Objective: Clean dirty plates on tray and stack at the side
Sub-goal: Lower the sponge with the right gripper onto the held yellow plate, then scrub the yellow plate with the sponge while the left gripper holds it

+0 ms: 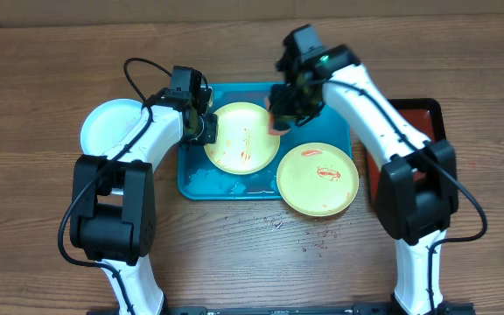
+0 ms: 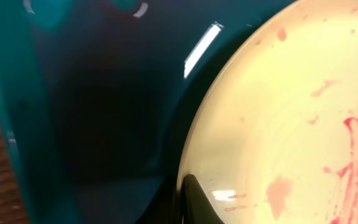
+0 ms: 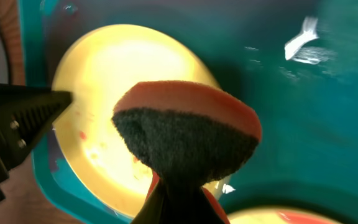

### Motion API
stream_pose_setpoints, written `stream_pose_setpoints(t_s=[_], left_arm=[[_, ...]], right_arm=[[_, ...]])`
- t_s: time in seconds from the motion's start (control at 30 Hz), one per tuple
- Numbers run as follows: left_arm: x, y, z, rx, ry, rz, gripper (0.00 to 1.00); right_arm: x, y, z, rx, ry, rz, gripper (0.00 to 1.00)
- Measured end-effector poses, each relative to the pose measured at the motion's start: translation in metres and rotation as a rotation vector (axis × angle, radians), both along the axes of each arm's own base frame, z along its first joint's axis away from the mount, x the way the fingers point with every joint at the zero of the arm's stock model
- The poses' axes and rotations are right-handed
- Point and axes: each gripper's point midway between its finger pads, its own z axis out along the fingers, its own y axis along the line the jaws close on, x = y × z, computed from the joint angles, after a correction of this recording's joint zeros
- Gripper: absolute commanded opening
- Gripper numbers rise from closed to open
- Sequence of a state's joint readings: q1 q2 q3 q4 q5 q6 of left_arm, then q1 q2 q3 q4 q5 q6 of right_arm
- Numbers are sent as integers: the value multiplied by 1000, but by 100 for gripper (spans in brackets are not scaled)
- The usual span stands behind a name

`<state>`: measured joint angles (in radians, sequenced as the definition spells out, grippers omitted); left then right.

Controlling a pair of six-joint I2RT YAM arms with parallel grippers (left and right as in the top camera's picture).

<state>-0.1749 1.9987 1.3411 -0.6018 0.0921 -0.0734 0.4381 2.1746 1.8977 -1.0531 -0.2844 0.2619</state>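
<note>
A pale yellow-green plate (image 1: 241, 137) with red smears lies on the turquoise tray (image 1: 198, 182). My left gripper (image 1: 206, 129) is shut on this plate's left rim; in the left wrist view a dark finger (image 2: 194, 202) lies on the rim of the plate (image 2: 291, 124). My right gripper (image 1: 283, 115) is shut on an orange sponge with a dark scouring face (image 3: 185, 134), held above the plate's right edge (image 3: 104, 81). A second yellow-green plate (image 1: 318, 178) with a red smear overlaps the tray's right front corner. The pale blue-white plate (image 1: 110, 127) lies on the table left of the tray.
A dark red, black-rimmed tray (image 1: 420, 115) sits at the right, partly under my right arm. White foam patches lie on the turquoise tray's front part (image 1: 234, 185). Small red specks dot the wood in front of the tray (image 1: 315, 241).
</note>
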Motion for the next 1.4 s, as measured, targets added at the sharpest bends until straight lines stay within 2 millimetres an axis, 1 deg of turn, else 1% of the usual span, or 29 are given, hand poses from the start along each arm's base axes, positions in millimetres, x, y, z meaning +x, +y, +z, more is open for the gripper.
stream_pose_setpoints(t_s=[0.03,0.13,0.23,0.33,0.5,0.63,0.8,0.83,0.97,1.1,1.17,1.27,1.4], left_arm=[[-3,-4,0,-19,11,-10,4],[-9,-9,-1,-56,41,-9,4],[-14,-9,-2,-86,76,38,4],[-17,-7,-2,-117,101,79,4],[-19,1,-2,-147,124,127,5],[-19,2,-1,-160,128,139,4],[-19,1,-1,-171,131,141,4],[-19,1,-1,-171,132,141,4],[-20,1,-1,-189,137,144,5],[-20,-5,1,-227,140,140,4],[-20,-7,1,-241,142,141,4],[-20,-9,2,-254,146,146,4],[-21,-9,2,-263,151,153,4]], right_arm=[[-3,9,-4,7,-11,19,5],[-10,22,-10,13,-11,42,4],[-13,33,-15,23,-16,41,4],[-14,34,-20,27,-8,21,4],[-22,28,-37,6,35,-1,4],[-23,28,-48,-2,57,-12,4],[-28,29,-79,-12,128,-26,4],[-28,31,-81,-2,134,-27,4],[-26,43,-77,53,135,-35,4],[-27,65,-73,107,118,-18,4],[-35,79,-72,121,118,2,4],[-51,99,-72,129,130,43,4],[-66,110,-72,122,146,70,4]])
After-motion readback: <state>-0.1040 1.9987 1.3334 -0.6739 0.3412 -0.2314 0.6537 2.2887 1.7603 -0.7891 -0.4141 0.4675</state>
